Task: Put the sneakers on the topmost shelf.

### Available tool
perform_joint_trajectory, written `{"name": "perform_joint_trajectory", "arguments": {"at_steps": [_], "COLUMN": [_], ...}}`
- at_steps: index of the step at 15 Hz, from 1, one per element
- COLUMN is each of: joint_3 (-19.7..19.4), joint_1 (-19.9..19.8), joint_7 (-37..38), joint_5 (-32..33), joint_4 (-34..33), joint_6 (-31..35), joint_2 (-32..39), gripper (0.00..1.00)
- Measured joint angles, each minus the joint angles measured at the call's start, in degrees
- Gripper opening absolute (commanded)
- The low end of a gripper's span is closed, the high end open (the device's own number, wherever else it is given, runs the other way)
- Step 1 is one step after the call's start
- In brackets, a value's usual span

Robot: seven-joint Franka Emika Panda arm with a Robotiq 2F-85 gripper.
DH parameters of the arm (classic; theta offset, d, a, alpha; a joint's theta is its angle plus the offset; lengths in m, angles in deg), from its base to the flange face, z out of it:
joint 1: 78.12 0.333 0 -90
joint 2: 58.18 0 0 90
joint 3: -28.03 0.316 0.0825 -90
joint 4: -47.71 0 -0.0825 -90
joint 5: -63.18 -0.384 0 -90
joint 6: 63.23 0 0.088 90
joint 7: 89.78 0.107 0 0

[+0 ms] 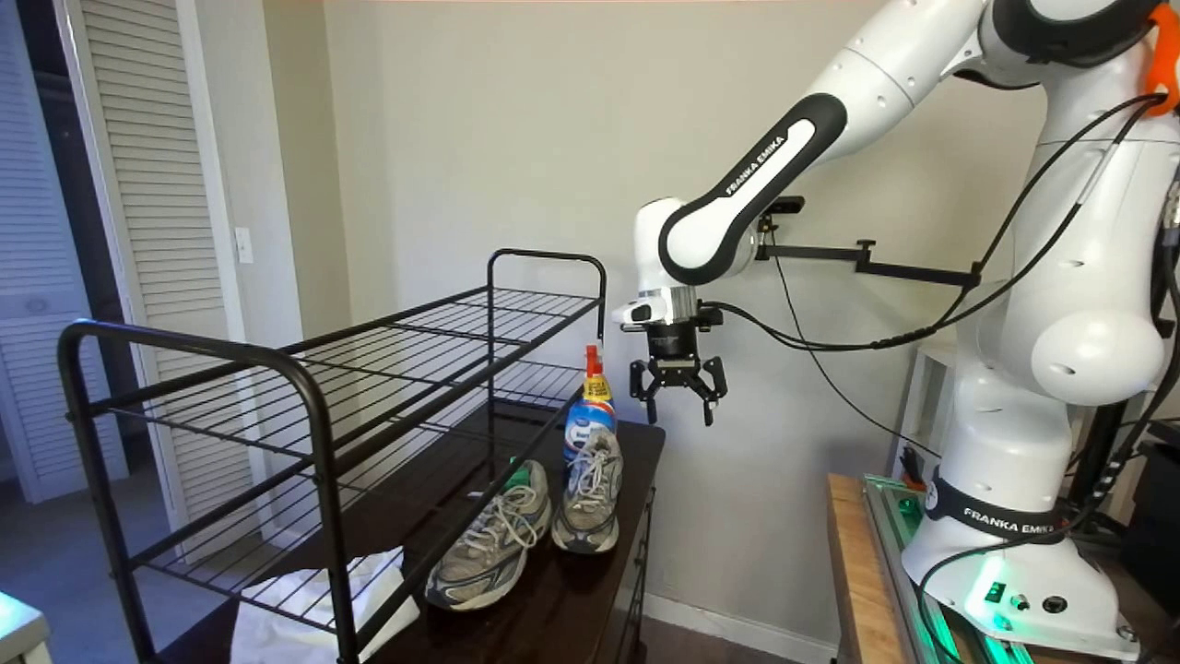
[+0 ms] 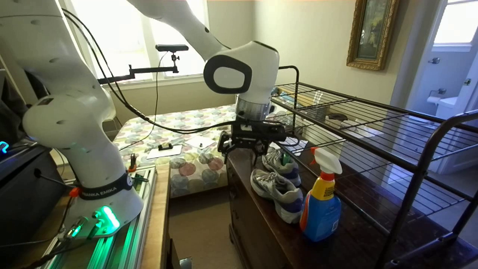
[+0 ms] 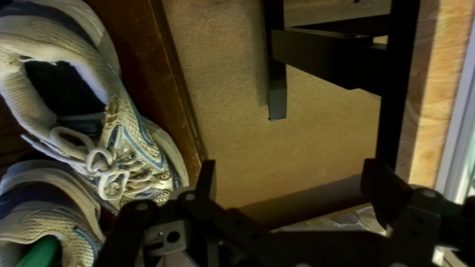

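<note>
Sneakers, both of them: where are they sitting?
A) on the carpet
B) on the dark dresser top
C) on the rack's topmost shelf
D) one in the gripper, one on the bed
B: both exterior views show the sneakers resting on the dark dresser top, lower than the topmost shelf, and the gripper is open, holding neither.

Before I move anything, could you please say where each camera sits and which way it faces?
An exterior view, beyond the toes of the sneakers: looks along the rack to a plain wall; arm, base and tool show.
An exterior view, beyond their heels: looks back toward windows and a bed; arm, base and tool show.
Wrist view, on the wrist: looks down at sneakers and floor; the tool's fingers show.
Both exterior views share rack, sneakers and spray bottle.
</note>
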Motion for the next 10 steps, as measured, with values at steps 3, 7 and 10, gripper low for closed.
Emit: {"name": "perform_joint_trajectory", "arguments": {"at_steps": [3,7,10], "joint_3": [0.0,0.23,1.75], "joint_1": [-0.4,-0.88,-1.5], "joint_7": [-0.99,-3.25,-3.83], "joint_5": [-3.52,-9.41,-11.53], "joint_4": [2.78,4.67,4.27], "joint_6": [8.27,20.13,25.82], "joint_2": [0.94,3.98,7.89], "gripper": [1.0,1.0,1.0]}}
